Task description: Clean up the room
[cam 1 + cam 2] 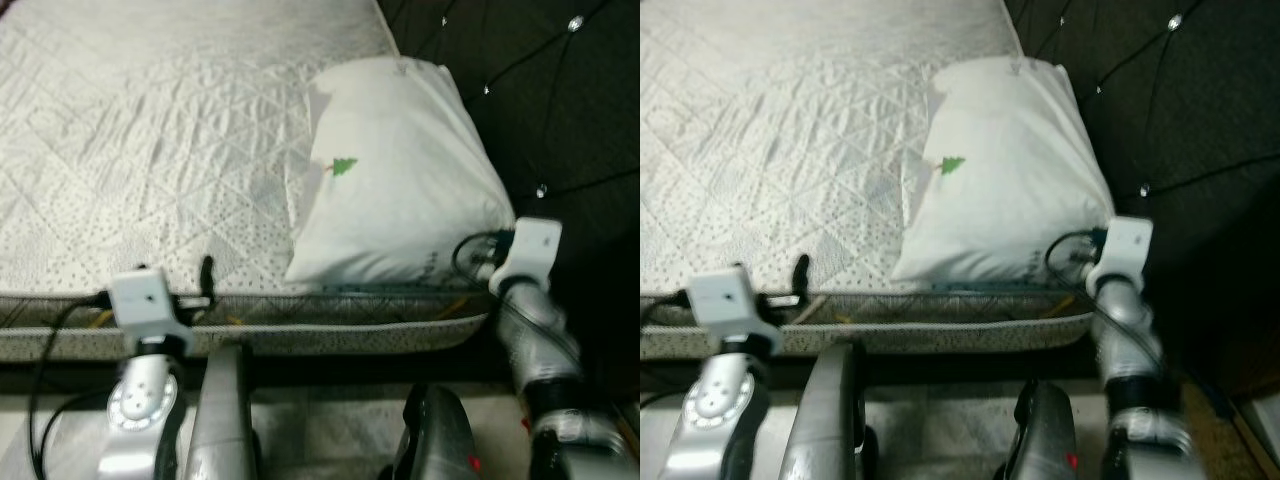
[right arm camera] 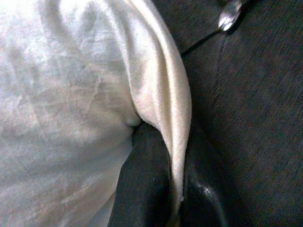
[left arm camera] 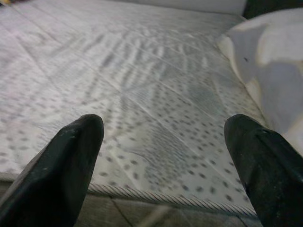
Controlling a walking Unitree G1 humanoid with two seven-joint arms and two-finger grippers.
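Pillow (image 1: 400,170): white, soft, creased, centre-right of frame
Mattress (image 1: 150,150): quilted, speckled
Right gripper (image 2: 173,189): pinching pillow's edge
Left gripper (image 3: 163,161): fingers spread, lower left
Headboard (image 1: 560,100): dark, tufted

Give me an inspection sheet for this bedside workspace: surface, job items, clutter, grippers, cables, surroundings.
Surface: quilted, speckled white mattress, bare, slightly wrinkled.
Job's things: white pillow with a small green tree print, lying at the mattress corner against the headboard.
Clutter: nothing seen.
Grippers: right gripper shut on the pillow, pinching a fold of its fabric at the edge beside the headboard. Left gripper open, at the mattress's near edge, holding nothing.
Cables: black cable looped at the right wrist; another black cable hangs from the left wrist.
Surroundings: dark tufted headboard with shiny studs on the robot's right; pale floor below the bed edge.
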